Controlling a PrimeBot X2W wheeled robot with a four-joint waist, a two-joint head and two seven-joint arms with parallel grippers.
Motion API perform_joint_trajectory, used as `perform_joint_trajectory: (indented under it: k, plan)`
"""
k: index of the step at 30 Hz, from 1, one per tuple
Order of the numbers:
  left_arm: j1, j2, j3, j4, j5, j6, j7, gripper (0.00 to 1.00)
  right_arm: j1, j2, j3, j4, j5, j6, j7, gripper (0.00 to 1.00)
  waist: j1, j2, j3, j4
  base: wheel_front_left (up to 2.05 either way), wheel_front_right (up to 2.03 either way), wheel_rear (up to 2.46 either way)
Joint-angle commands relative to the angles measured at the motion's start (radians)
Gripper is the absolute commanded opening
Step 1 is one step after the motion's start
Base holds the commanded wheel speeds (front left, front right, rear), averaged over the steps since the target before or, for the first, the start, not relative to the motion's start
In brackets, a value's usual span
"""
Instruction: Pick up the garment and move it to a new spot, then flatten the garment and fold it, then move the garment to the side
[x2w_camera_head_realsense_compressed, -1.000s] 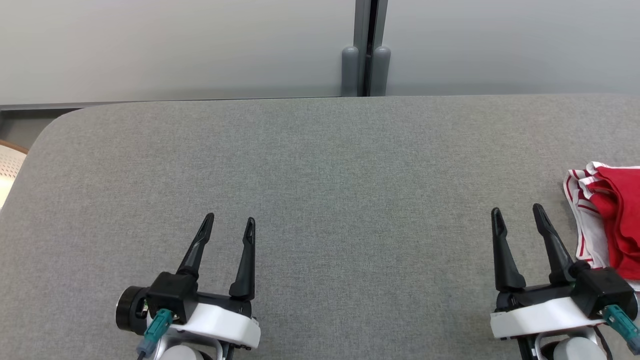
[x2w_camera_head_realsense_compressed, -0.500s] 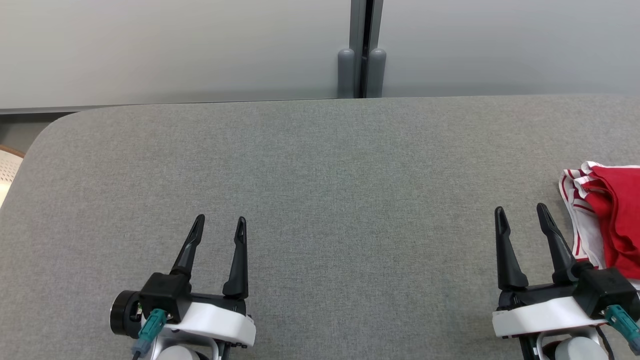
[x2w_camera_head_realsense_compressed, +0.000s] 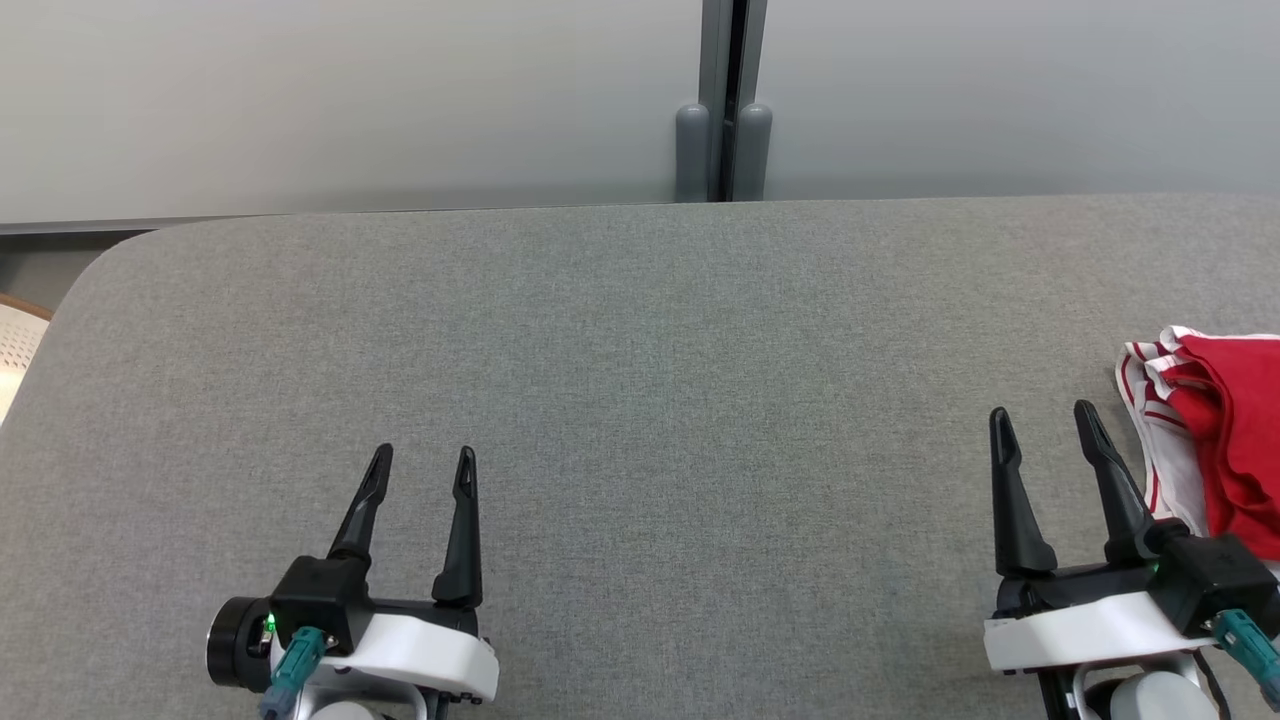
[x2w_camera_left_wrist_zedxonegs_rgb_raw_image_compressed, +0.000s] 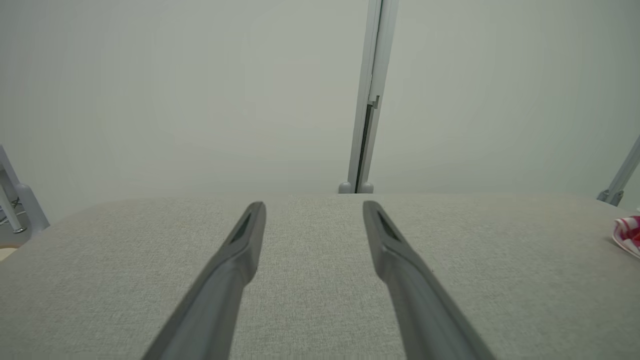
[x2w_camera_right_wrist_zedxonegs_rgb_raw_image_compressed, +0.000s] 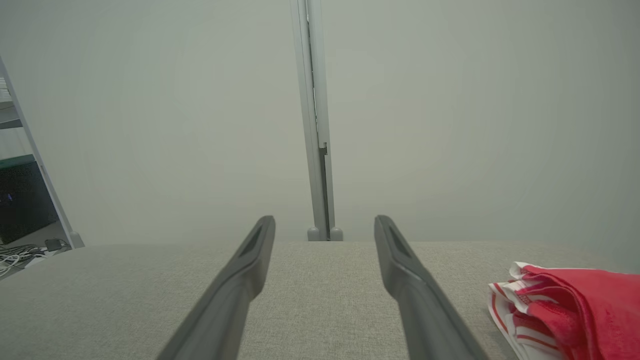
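Head view looks down on the table (x2w_camera_head_realsense_compressed: 640, 330); wrist views skim it toward the wall (x2w_camera_left_wrist_zedxonegs_rgb_raw_image_compressed: 150, 100).

The garment (x2w_camera_head_realsense_compressed: 1235, 440) at the right is red, with white edges striped in red. The table (x2w_camera_head_realsense_compressed: 640, 400) is plain grey cloth; the far wall (x2w_camera_head_realsense_compressed: 350, 100) is pale grey.

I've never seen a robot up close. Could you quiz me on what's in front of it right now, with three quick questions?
1. True or false: the right gripper is holding the garment.
2. On which of the robot's own sides of the table does the garment lie? A. left B. middle C. right
3. Fill in: the garment is red and ____.
Key: 1. False; its fingers stand apart with nothing between them. 2. C. 3. white.
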Motion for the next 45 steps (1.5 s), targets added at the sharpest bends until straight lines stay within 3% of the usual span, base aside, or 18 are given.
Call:
perform_joint_trajectory:
  k: [1, 15, 16, 20, 45]
  plan:
    - [0.0, 0.004, 0.005, 0.003, -0.001, 0.004, -0.002, 1.0, 0.009, -0.001, 0.001, -0.002, 0.001, -0.001, -0.002, 1.0, 0.0, 0.0, 0.0, 0.0, 0.0, 0.0, 0.0]
    - [0.004, 0.004, 0.007, -0.013, -0.02, -0.021, -0.002, 1.0, 0.007, -0.001, 0.009, 0.002, 0.031, -0.001, -0.002, 1.0, 0.0, 0.0, -0.001, 0.004, 0.0, 0.0, 0.0]
    - [0.002, 0.0, 0.003, -0.013, -0.018, -0.02, 0.0, 0.0, 0.0, 0.0, 0.011, 0.0, 0.035, 0.0, 0.0, 0.0, 0.0001, 0.0, -0.001, 0.004, 0.0, 0.0, 0.0]
    - [0.023, -0.001, 0.0, 0.016, -0.027, -0.02, 0.004, 0.0, 0.021, 0.002, 0.015, 0.03, 0.046, 0.0, 0.002, 0.0, 0.0, 0.0, -0.001, 0.004, 0.0, 0.0, 0.0]
    - [0.002, 0.025, 0.068, 0.033, -0.47, -0.081, 0.091, 0.0, 0.003, -0.022, -0.012, 0.053, 0.503, 0.0, 0.092, 0.0, 0.0, 0.0, -0.016, -0.007, 0.0, 0.0, 0.0]
